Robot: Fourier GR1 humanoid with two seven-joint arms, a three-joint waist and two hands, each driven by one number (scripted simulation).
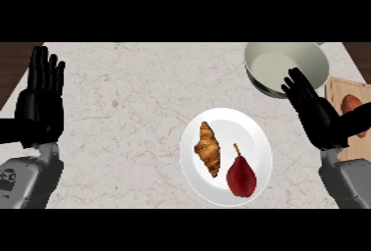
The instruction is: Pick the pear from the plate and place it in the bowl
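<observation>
Red pear (241,177) on white plate (250,128) beside croissant (208,148) | step: pre-grasp | right hand (313,110) flat, empty | left hand (39,95) resting open | next: lower right hand onto pear, carry to bowl (272,62)

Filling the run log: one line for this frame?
pear on plate beside croissant | bowl empty | left hand open, resting | right hand open
</observation>
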